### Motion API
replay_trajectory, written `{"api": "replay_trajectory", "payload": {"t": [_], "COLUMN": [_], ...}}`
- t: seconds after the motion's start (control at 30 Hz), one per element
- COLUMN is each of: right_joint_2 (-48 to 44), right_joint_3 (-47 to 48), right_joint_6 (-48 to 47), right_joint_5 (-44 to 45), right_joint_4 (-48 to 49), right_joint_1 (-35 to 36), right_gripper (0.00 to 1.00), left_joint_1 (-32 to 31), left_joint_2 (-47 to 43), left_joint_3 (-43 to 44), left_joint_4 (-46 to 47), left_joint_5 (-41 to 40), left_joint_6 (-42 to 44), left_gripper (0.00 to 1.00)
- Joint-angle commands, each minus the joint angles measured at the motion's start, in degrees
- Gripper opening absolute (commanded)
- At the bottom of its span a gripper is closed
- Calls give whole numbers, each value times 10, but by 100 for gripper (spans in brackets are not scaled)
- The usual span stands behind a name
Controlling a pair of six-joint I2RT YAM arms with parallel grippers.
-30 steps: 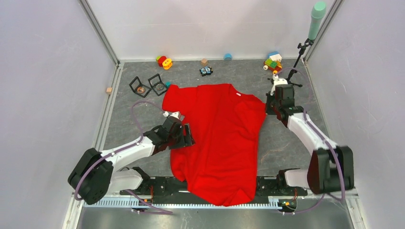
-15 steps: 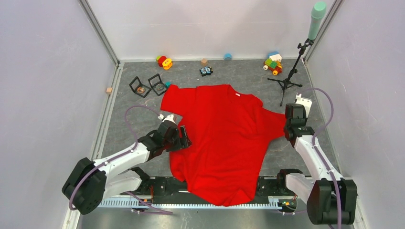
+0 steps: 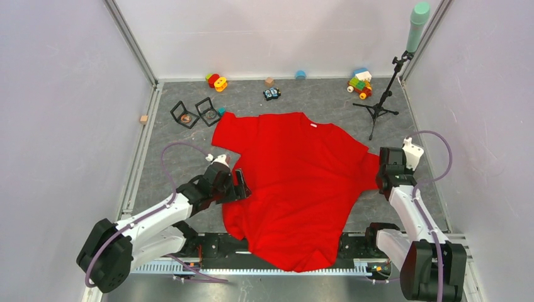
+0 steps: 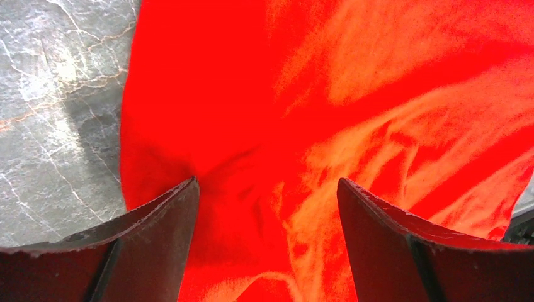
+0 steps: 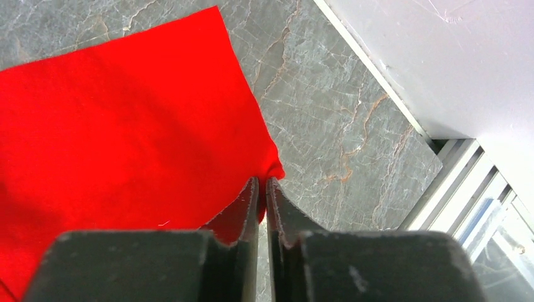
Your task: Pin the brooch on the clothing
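Observation:
The clothing, a bright red T-shirt (image 3: 296,182), lies spread on the grey table, with its white tag (image 3: 313,125) at the collar. My left gripper (image 3: 242,184) is open and empty over the shirt's left edge; in the left wrist view (image 4: 266,182) wrinkled red fabric (image 4: 352,94) lies between its spread fingers. My right gripper (image 3: 381,177) is shut on the corner of the shirt's right sleeve (image 5: 113,126), and the pinched tip shows at the closed fingertips (image 5: 262,180). I cannot pick out the brooch with certainty.
Two black open frames (image 3: 195,113) holding small items stand beyond the shirt's left sleeve. Toys lie along the back: a red-yellow piece (image 3: 216,81), a small car (image 3: 271,94), coloured blocks (image 3: 360,82). A tripod stand (image 3: 378,108) stands at the back right. A wooden cube (image 3: 144,119) lies at the left.
My right gripper has moved right and toward the near edge, drawing the right sleeve out flat. My left gripper has drawn slightly back along the shirt's left edge.

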Motion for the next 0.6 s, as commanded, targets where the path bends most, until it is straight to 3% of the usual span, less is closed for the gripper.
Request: {"api": "replay_trajectory", "payload": {"t": [0.0,0.07,0.13,0.2,0.33,0.57], "right_joint_2": [-22,-34,-51,-68,-102,-151], "right_joint_3": [13,22,34,47,84,109], "right_joint_6": [32,33,30,25,-1,-67], "right_joint_5": [32,31,20,4,-43,-208], "right_joint_4": [-10,-13,-11,-8,8,39], "right_joint_1": [-4,-4,-3,-4,-3,-3], "right_gripper": [18,35,65,81,97,98], "left_joint_1": [3,3,3,3,4,8], "left_joint_2": [-22,-33,-51,-66,-77,-39], "left_joint_3": [25,50,84,112,175,301], "left_joint_4": [-21,-46,-80,-107,-158,-239], "left_joint_5": [19,35,34,29,28,16], "left_joint_6": [-5,6,22,33,57,114], "left_gripper": [90,97,100,100,100,100]}}
